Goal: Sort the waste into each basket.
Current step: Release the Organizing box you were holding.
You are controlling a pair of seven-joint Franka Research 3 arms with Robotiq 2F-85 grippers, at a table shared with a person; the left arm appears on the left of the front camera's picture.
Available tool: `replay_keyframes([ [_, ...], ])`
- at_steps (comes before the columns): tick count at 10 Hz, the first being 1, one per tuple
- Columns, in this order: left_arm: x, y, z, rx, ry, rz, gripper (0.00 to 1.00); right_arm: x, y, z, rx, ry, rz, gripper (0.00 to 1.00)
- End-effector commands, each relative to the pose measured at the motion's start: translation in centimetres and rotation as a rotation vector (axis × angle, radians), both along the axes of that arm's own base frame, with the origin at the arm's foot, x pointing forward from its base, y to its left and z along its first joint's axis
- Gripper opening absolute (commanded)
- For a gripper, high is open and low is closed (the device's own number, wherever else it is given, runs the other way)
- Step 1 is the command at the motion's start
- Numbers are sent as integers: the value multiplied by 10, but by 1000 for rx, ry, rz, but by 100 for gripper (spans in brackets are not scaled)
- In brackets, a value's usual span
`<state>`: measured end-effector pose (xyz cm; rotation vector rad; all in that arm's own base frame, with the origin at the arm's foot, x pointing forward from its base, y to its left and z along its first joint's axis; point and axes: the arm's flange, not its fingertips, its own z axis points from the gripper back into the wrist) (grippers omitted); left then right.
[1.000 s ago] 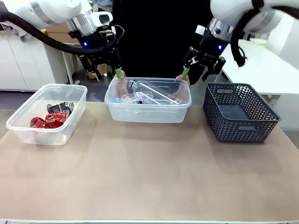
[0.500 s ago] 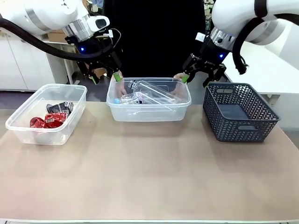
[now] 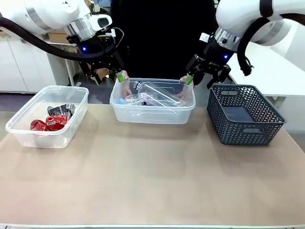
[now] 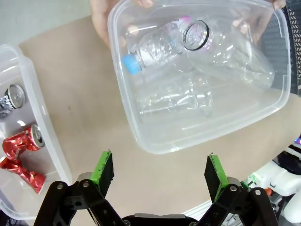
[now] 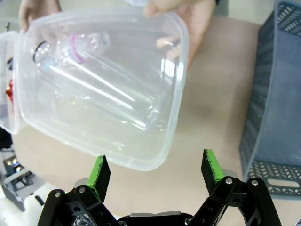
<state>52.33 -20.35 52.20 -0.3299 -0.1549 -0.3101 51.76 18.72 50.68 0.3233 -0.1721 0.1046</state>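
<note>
One clear basket stands on the table and another is held up above it. The left basket (image 3: pixel 28 129) (image 4: pixel 42 122) holds crushed red and black-silver cans (image 3: pixel 51 121) (image 4: pixel 21 143). The middle basket (image 3: pixel 152 117) (image 4: pixel 141 136) (image 5: pixel 174 122) holds clear plastic bottles (image 3: pixel 152 95) (image 4: pixel 160 44) (image 5: pixel 94 80), one with a pink band. A person's hands (image 3: pixel 125 88) (image 5: pixel 188 23) grip its two ends. My left gripper (image 3: pixel 108 78) (image 4: pixel 159 169) hovers open above its left end. At its right end my right gripper (image 3: pixel 206 81) (image 5: pixel 155 168) also hangs open. Neither holds anything.
A dark blue-grey lattice basket (image 3: pixel 245 114) (image 5: pixel 273 94) stands at the right, close to the middle basket. The person stands at the far side behind the baskets. The near half of the tan table (image 3: pixel 152 181) is bare.
The person's hands have shifted the middle basket slightly to the right. Both grippers have stayed open and nearly in place above its ends.
</note>
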Motion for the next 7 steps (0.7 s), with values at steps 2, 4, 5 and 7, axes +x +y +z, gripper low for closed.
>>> replay_keyframes([
  [2, 0, 0, 0, 0, 0, 0, 100, 0, 0, 0, 0, 0, 0, 100],
  [4, -31, -5, 44, -3, 1, -36, 100, -58, -24, 48, 91, -35, 34, 100],
  [5, -65, 6, 67, -44, -9, -16, 100, -101, -44, 72, 111, -57, 58, 100],
  [7, -132, 12, 99, -119, -38, -74, 100, -166, -76, 97, 233, 33, 100, 100],
])
